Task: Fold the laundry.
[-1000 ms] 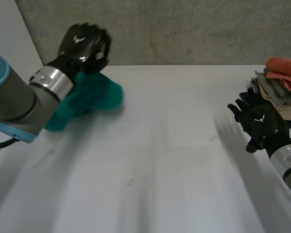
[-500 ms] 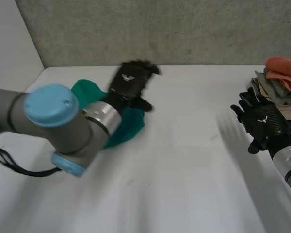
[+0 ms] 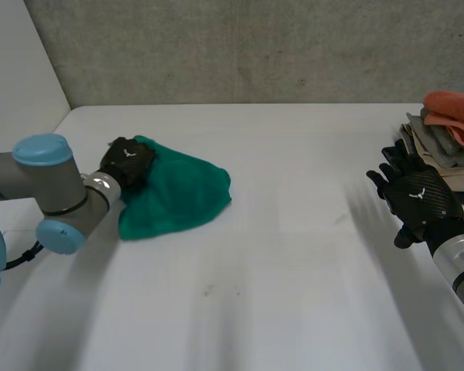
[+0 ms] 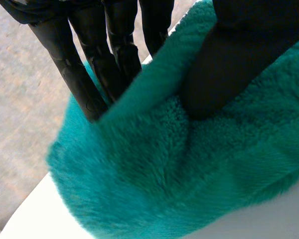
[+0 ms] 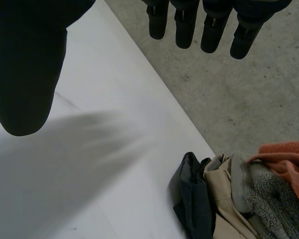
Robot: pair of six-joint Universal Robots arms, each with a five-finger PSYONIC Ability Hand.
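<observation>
A fluffy teal towel (image 3: 178, 197) lies bunched on the white table (image 3: 278, 294) at the left. My left hand (image 3: 127, 161) is at the towel's left edge, shut on it. In the left wrist view the towel (image 4: 164, 189) has a fold pinched between the thumb and the fingers (image 4: 84, 74) of my left hand (image 4: 229, 64). My right hand (image 3: 417, 197) hovers open over the table's right side, away from the towel. Its fingers (image 5: 189, 25) are straight and hold nothing.
A stack of folded laundry (image 3: 448, 131), orange on top of grey and beige pieces, sits at the table's far right edge, just beyond my right hand; the stack (image 5: 224, 204) lies past that hand's fingertips. A grey wall (image 3: 255, 46) backs the table.
My left arm swung the teal towel from the far left toward the middle, then drew back left and set it on the table. The right hand has barely moved.
</observation>
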